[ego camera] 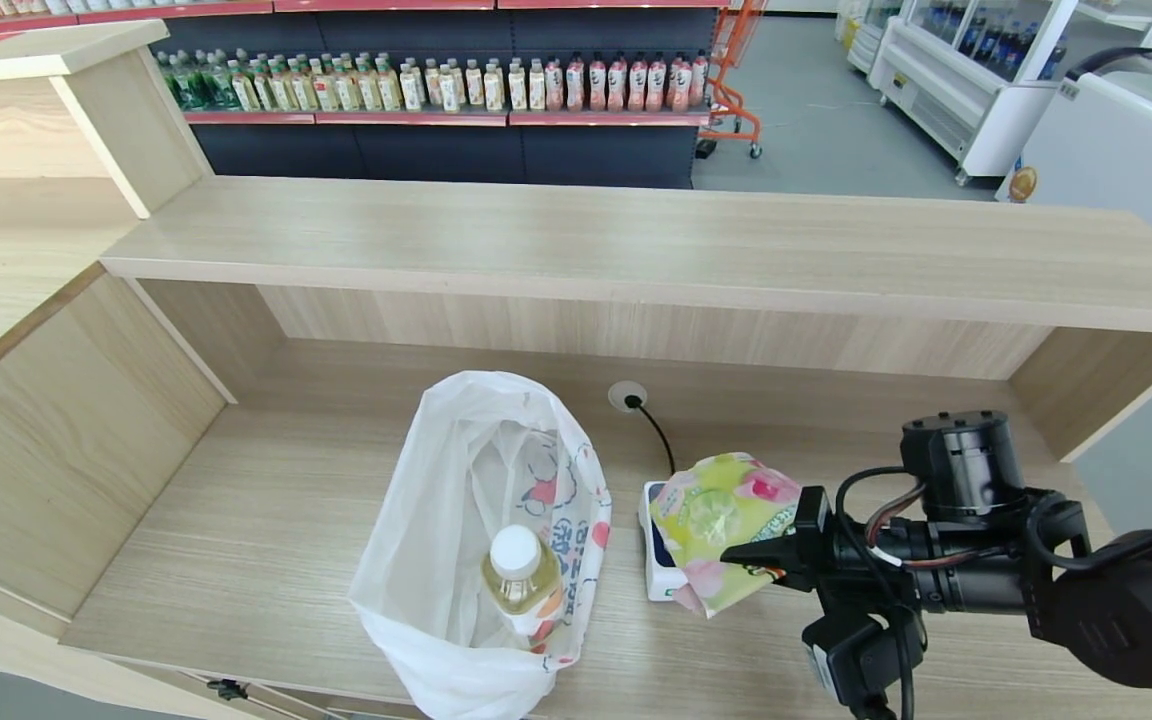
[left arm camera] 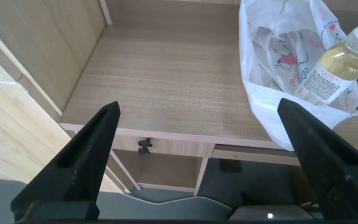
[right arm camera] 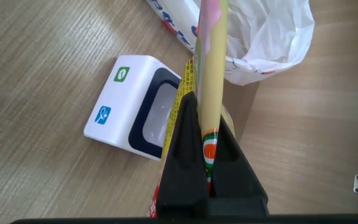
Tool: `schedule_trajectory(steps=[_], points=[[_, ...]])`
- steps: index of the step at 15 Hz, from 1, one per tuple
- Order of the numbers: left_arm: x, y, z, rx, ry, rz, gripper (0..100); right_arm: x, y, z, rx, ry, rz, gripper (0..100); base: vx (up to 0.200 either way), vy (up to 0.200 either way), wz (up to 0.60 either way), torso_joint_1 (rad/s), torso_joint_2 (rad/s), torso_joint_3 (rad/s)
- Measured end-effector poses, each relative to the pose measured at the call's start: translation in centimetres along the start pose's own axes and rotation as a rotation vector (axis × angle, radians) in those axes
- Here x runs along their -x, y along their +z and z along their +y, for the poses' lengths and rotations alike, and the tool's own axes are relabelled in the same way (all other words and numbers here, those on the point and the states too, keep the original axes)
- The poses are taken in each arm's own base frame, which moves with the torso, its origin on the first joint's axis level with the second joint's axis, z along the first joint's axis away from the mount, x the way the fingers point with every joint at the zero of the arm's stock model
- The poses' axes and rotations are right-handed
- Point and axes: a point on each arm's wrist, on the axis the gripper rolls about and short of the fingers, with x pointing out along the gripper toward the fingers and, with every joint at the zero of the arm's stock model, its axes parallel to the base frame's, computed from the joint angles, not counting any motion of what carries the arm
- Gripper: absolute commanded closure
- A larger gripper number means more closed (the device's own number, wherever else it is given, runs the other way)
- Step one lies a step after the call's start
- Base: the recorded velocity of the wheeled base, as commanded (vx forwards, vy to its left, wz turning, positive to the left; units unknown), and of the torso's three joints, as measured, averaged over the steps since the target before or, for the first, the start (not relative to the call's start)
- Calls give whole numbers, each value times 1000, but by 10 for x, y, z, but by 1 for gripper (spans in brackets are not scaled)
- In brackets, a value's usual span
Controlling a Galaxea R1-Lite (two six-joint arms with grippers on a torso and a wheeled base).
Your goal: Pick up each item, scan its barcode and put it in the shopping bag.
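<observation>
My right gripper [ego camera: 751,560] is shut on a flat yellow-green snack pouch [ego camera: 721,520] with pink fruit pictures, held just above the white barcode scanner [ego camera: 658,570] on the counter. From the right wrist the pouch [right arm camera: 210,68] is seen edge-on between the black fingers [right arm camera: 185,134], with the scanner [right arm camera: 135,106] beside it, its dark window facing up. The white shopping bag [ego camera: 481,520] stands open to the left of the scanner, and a bottle of yellow drink with a white cap [ego camera: 521,580] stands inside it. My left gripper [left arm camera: 197,149] is open over the counter's near edge, left of the bag [left arm camera: 291,74].
The scanner's black cable [ego camera: 658,440] runs back to a grommet [ego camera: 628,396] in the wooden counter [ego camera: 266,530]. A raised shelf [ego camera: 636,250] spans the back, and side walls close the work area left and right. Bare counter lies left of the bag.
</observation>
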Motion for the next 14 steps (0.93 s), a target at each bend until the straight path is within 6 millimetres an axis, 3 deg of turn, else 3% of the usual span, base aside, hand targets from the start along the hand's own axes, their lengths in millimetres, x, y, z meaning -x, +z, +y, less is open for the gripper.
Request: schedule_trajectory(steps=[14], points=[[0, 0, 0, 0, 0, 0, 0, 2, 0, -1, 1, -5, 3, 100, 0, 0, 0, 0, 0, 0]])
